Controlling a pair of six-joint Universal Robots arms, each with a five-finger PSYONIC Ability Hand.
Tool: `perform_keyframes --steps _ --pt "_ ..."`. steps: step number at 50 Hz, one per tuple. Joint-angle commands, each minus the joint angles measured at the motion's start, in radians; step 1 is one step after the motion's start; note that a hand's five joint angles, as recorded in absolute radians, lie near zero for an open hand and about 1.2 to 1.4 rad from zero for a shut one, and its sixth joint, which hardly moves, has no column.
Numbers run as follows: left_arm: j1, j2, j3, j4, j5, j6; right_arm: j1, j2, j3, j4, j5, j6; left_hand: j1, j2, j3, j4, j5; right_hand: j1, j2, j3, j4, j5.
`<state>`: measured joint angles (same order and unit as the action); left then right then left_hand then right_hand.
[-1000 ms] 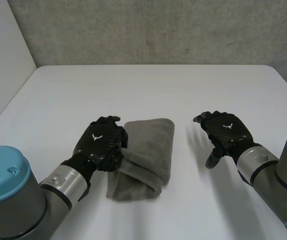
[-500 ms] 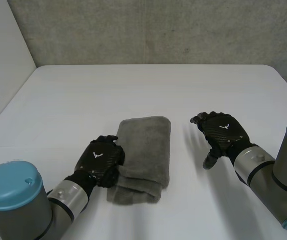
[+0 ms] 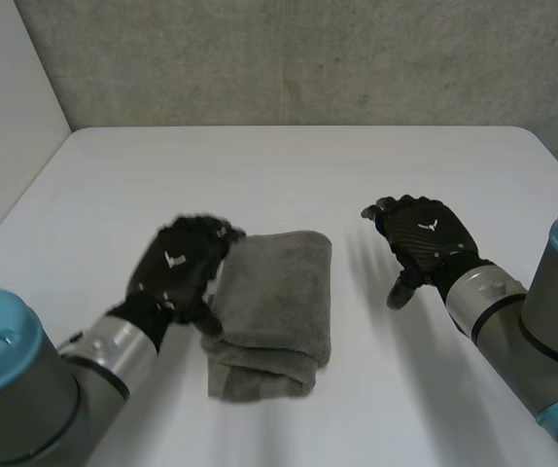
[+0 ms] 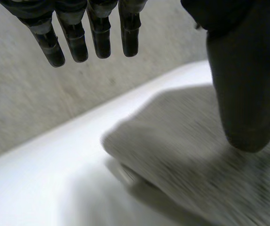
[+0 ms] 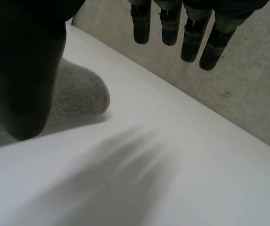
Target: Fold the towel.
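Left hand (image 3: 177,270): spread open, fingers straight and apart from the thumb, nothing gripped. Sits at the left long edge of the towel (image 3: 279,292), fingertips by its far left corner, thumb over the grey pile near the edge. Cannot tell from the left wrist view whether the thumb touches the cloth or hangs just above it.

Right hand (image 3: 423,238): also open, fingers straight to lightly relaxed, thumb angled down and away from them. Holds nothing, touches nothing; hangs above bare surface (image 3: 308,165) to the right of the towel, near it but apart. Towel's rounded corner (image 5: 81,96) seen past the thumb in the right wrist view.

Towel: grey, folded into a narrow oblong of several layers, long axis running away from the robot. Lies flat on the white surface between the two hands, nearer the left. Near end thicker, with layered edges showing.

Grey concrete wall (image 3: 308,58) beyond the far edge of the surface.
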<state>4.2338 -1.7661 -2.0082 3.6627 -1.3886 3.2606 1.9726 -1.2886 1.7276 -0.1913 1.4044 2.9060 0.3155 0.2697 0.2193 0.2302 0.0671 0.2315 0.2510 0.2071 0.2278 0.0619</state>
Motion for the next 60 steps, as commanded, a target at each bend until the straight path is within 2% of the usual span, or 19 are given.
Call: perform_keyframes --steps 1,3,5,8,11,13,19,28,35,46,48,53,55,56,58,60 --pt "0.041 0.024 0.104 -0.001 0.0 -0.013 0.054 0.014 -0.074 0.018 0.073 0.14 -0.114 -0.068 -0.045 -0.056 -0.04 -0.057 -0.077 -0.033 -0.053 -0.062" --pt "0.041 0.013 0.136 -0.001 0.005 -0.013 0.054 0.014 -0.074 0.018 0.073 0.14 -0.108 -0.062 -0.045 -0.056 -0.034 -0.057 -0.077 -0.033 -0.053 -0.062" --pt "0.041 0.001 0.172 -0.001 0.006 -0.015 0.093 0.057 -0.136 0.044 0.088 0.23 -0.099 -0.053 -0.045 -0.056 -0.025 -0.057 -0.077 -0.033 -0.053 -0.062" --pt "0.026 -0.114 0.241 -0.006 0.01 -0.035 0.114 0.095 -0.175 0.062 0.087 0.28 -0.096 -0.05 -0.045 -0.056 -0.022 -0.057 -0.077 -0.033 -0.053 -0.062" --pt "0.026 -0.159 0.269 -0.019 0.011 -0.047 0.132 0.162 -0.233 0.088 0.084 0.334 -0.093 -0.047 -0.045 -0.056 -0.019 -0.057 -0.077 -0.033 -0.053 -0.062" --pt "0.028 -0.237 0.316 -0.094 0.017 -0.073 0.141 0.196 -0.258 0.101 0.084 0.347 -0.093 -0.047 -0.045 -0.056 -0.019 -0.057 -0.077 -0.033 -0.053 -0.062" --pt "0.037 -0.338 0.354 -0.196 0.022 -0.082 0.15 0.331 -0.339 0.17 0.076 0.424 -0.093 -0.047 -0.045 -0.056 -0.019 -0.057 -0.077 -0.033 -0.053 -0.062" --pt "0.046 -0.355 0.347 -0.202 0.082 -0.076 0.163 0.422 -0.373 0.174 0.067 0.45 -0.087 -0.042 -0.045 -0.056 -0.013 -0.057 -0.077 -0.033 -0.053 -0.062" --pt "0.044 -0.392 0.345 -0.202 0.083 -0.068 0.163 0.466 -0.398 0.174 0.073 0.444 -0.087 -0.042 -0.045 -0.056 -0.013 -0.057 -0.077 -0.033 -0.053 -0.062" --pt "0.043 -0.365 0.351 -0.207 0.071 -0.064 0.163 0.42 -0.398 0.174 0.07 0.441 -0.09 -0.044 -0.045 -0.056 -0.016 -0.057 -0.077 -0.033 -0.053 -0.062" --pt "0.043 -0.343 0.351 -0.207 0.068 -0.065 0.161 0.344 -0.385 0.174 0.062 0.44 -0.093 -0.047 -0.045 -0.056 -0.019 -0.057 -0.077 -0.033 -0.053 -0.062" --pt "0.044 -0.244 0.348 -0.214 0.065 -0.078 0.152 0.259 -0.365 0.167 0.062 0.426 -0.108 -0.062 -0.045 -0.056 -0.034 -0.057 -0.077 -0.033 -0.053 -0.062" --pt "0.043 -0.213 0.351 -0.22 0.063 -0.081 0.134 0.154 -0.339 0.164 0.07 0.353 -0.114 -0.068 -0.045 -0.056 -0.04 -0.057 -0.077 -0.033 -0.053 -0.062" --pt "0.04 -0.175 0.356 -0.223 0.062 -0.084 0.134 0.153 -0.339 0.164 0.07 0.352 -0.114 -0.068 -0.045 -0.056 -0.04 -0.057 -0.077 -0.033 -0.053 -0.062" --pt "0.038 -0.142 0.358 -0.225 0.056 -0.093 0.091 0.069 -0.316 0.165 0.084 0.256 -0.114 -0.068 -0.045 -0.056 -0.04 -0.057 -0.077 -0.033 -0.053 -0.062" --pt "0.035 -0.076 0.376 -0.225 0.011 -0.125 0.069 0.034 -0.306 0.165 0.096 0.213 -0.114 -0.068 -0.045 -0.056 -0.04 -0.057 -0.077 -0.033 -0.053 -0.062"
